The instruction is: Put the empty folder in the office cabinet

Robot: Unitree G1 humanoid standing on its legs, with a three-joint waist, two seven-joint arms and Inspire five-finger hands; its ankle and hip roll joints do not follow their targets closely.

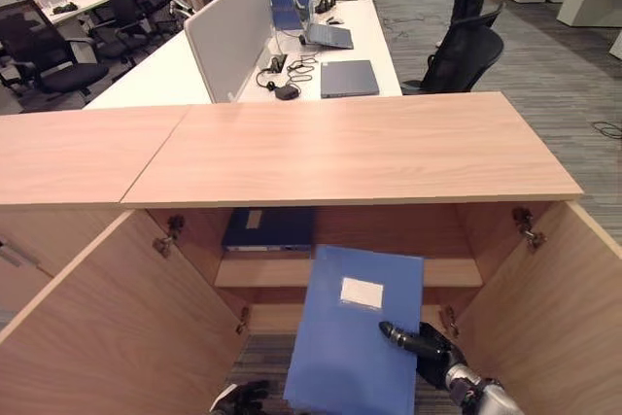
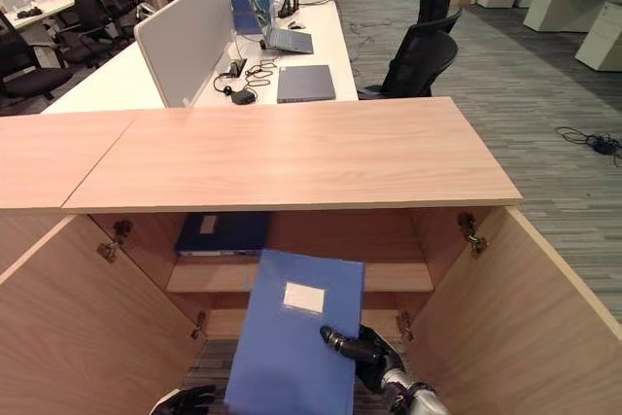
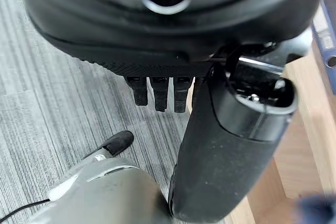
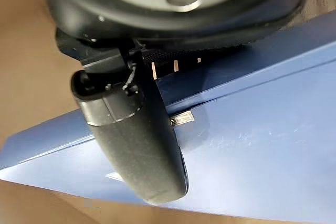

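I am holding the blue folder (image 1: 355, 332) in my right hand (image 1: 428, 349), thumb on its cover and fingers beneath, at six o'clock before the open cabinet (image 1: 350, 153), still outside its shelf (image 1: 262, 274), while my left hand (image 1: 243, 397) is hanging relaxed, gripping nothing.

Bright even office light; cabinet (image 1: 292, 240) interior shaded (wrist views blurred close-up).

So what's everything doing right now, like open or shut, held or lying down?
Cabinet: both doors open.
Blue folder: closed, tilted, front end at the shelf edge.
Right hand: thumb on the folder's cover, gripping it.
Left hand: at the folder's lower left, holding nothing.
Dark folder: lying flat on the upper shelf.
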